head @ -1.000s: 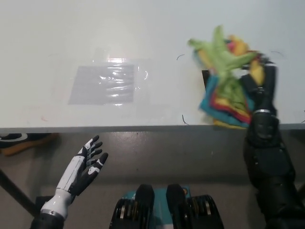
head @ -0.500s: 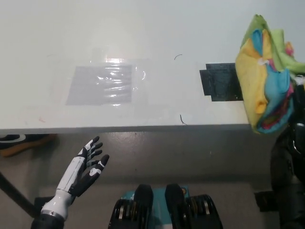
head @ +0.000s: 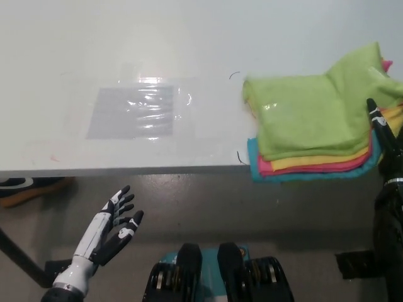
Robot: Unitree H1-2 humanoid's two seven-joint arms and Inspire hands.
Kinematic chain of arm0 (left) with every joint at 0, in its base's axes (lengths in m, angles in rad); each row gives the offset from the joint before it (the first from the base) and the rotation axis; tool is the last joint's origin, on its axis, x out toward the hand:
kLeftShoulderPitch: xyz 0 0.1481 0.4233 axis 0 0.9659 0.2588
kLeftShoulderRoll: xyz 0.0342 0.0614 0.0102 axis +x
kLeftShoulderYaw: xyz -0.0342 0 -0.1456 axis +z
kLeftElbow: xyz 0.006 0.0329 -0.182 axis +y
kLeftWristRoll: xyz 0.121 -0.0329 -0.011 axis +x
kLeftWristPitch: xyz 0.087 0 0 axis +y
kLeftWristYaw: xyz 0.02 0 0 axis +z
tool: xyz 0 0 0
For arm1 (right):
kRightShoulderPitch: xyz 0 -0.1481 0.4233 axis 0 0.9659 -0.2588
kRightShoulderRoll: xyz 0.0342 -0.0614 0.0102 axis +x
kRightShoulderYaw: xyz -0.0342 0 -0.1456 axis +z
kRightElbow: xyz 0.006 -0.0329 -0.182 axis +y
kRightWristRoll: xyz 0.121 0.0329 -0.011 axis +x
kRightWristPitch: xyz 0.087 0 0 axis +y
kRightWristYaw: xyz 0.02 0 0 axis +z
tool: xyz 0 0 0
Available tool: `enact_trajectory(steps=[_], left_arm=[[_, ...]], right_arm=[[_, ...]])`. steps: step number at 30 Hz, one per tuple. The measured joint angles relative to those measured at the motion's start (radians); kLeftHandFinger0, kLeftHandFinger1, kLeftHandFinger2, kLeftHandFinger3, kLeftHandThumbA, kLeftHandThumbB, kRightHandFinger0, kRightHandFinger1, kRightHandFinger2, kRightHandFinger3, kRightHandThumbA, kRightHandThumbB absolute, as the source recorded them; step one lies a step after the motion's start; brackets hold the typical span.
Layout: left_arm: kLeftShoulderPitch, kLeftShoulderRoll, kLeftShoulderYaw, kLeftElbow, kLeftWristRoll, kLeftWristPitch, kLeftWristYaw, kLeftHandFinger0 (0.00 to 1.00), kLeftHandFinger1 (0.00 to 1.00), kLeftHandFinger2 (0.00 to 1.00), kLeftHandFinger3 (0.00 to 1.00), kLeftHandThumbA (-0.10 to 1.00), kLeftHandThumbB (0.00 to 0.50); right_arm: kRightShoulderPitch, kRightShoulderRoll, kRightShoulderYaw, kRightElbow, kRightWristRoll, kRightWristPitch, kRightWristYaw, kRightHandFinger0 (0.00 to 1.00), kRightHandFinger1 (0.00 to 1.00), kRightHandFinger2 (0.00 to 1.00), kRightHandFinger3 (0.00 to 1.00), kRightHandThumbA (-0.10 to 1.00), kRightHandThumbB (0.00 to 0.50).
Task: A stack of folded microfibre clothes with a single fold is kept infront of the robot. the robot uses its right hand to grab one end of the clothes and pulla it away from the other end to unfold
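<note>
Just left of right robot hand (head: 381, 134), cloths (head: 308, 126)

The stack of cloths (head: 315, 129) lies partly flat on the bench (head: 126, 38), at its right end, with the lower layers overhanging the near edge. My right hand (head: 381, 135) rests against the stack's right side, fingers (head: 374, 113) on the top cloth. A taped patch (head: 132, 111) lies on the bench well to the left of the stack. My left hand (head: 112, 224) hangs below the near edge, at lower left.
</note>
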Motion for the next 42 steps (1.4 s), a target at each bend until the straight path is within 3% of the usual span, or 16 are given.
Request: enact_trajectory(steps=[7, 10, 14, 16, 17, 18, 19, 21, 24, 26, 29, 31, 33, 40, 42], left_arm=[[0.000, 0.004, -0.002, 0.000, 0.001, 0.000, 0.000, 0.87, 0.91, 0.95, 1.00, 0.55, 0.000], [0.000, 0.005, -0.005, 0.001, 0.004, -0.001, 0.000, 0.86, 0.90, 0.93, 1.00, 0.50, 0.001], [0.000, 0.008, -0.009, 0.002, 0.009, 0.000, 0.000, 0.86, 0.89, 0.92, 1.00, 0.46, 0.000], [-0.001, 0.009, -0.011, 0.003, 0.011, 0.000, 0.000, 0.85, 0.87, 0.91, 1.00, 0.43, 0.000], [-0.001, 0.009, -0.013, 0.003, 0.013, -0.001, -0.001, 0.85, 0.87, 0.91, 1.00, 0.43, 0.000], [-0.001, 0.009, -0.013, 0.005, 0.014, 0.000, 0.000, 0.85, 0.87, 0.90, 1.00, 0.43, 0.000], [-0.001, 0.009, -0.013, 0.006, 0.014, 0.000, 0.000, 0.85, 0.87, 0.90, 1.00, 0.43, 0.001], [-0.001, 0.009, -0.013, 0.012, 0.015, 0.001, 0.000, 0.85, 0.87, 0.90, 1.00, 0.42, 0.003], [0.000, 0.009, -0.013, 0.023, 0.015, 0.003, 0.000, 0.84, 0.86, 0.89, 1.00, 0.42, 0.000], [0.000, 0.008, -0.013, 0.028, 0.015, 0.003, 0.000, 0.84, 0.86, 0.89, 1.00, 0.40, 0.000], [0.001, 0.008, -0.013, 0.032, 0.015, 0.004, 0.000, 0.84, 0.86, 0.88, 1.00, 0.40, 0.000], [0.002, 0.008, -0.013, 0.035, 0.016, 0.004, 0.000, 0.84, 0.86, 0.88, 1.00, 0.40, 0.000], [0.004, 0.008, -0.013, 0.038, 0.016, 0.005, 0.000, 0.84, 0.86, 0.89, 1.00, 0.41, 0.003], [0.011, 0.008, -0.013, 0.046, 0.016, 0.005, 0.000, 0.86, 0.87, 0.91, 1.00, 0.41, 0.000], [0.013, 0.008, -0.013, 0.048, 0.017, 0.006, 0.000, 0.86, 0.87, 0.91, 1.00, 0.41, 0.000]], right_arm=[[0.001, -0.004, 0.006, 0.009, 0.040, -0.006, 0.051, 1.00, 1.00, 1.00, 1.00, 1.00, 0.356], [0.004, -0.009, 0.006, 0.009, 0.058, -0.011, 0.070, 1.00, 1.00, 1.00, 1.00, 1.00, 0.401], [0.011, -0.018, 0.002, 0.005, 0.074, -0.025, 0.075, 1.00, 1.00, 1.00, 1.00, 1.00, 0.362], [0.026, -0.018, -0.001, -0.031, 0.080, -0.033, 0.075, 1.00, 1.00, 1.00, 1.00, 1.00, 0.434], [0.041, -0.019, -0.002, -0.068, 0.080, -0.035, 0.072, 1.00, 1.00, 1.00, 1.00, 1.00, 0.437], [0.055, -0.018, -0.001, -0.114, 0.076, -0.035, 0.065, 1.00, 1.00, 1.00, 1.00, 1.00, 0.415], [0.064, -0.018, -0.001, -0.140, 0.074, -0.035, 0.061, 1.00, 1.00, 1.00, 1.00, 1.00, 0.322], [0.099, -0.017, -0.002, -0.235, 0.068, -0.033, 0.050, 1.00, 1.00, 1.00, 1.00, 1.00, 0.357], [0.150, -0.013, -0.003, -0.346, 0.064, -0.028, 0.041, 1.00, 1.00, 1.00, 1.00, 1.00, 0.325], [0.183, -0.012, -0.007, -0.417, 0.063, -0.026, 0.035, 1.00, 1.00, 1.00, 1.00, 1.00, 0.351], [0.226, -0.013, -0.017, -0.526, 0.062, -0.021, 0.024, 1.00, 1.00, 1.00, 1.00, 1.00, 0.452], [0.248, -0.013, -0.023, -0.584, 0.062, -0.018, 0.019, 1.00, 1.00, 1.00, 1.00, 1.00, 0.390], [0.277, -0.013, -0.032, -0.659, 0.061, -0.016, 0.014, 1.00, 1.00, 1.00, 1.00, 1.00, 0.381], [0.352, -0.006, -0.051, -0.883, 0.030, -0.016, 0.006, 1.00, 1.00, 1.00, 1.00, 1.00, 0.416], [0.388, 0.007, -0.040, -0.965, 0.007, -0.018, 0.007, 1.00, 1.00, 1.00, 1.00, 1.00, 0.322]])
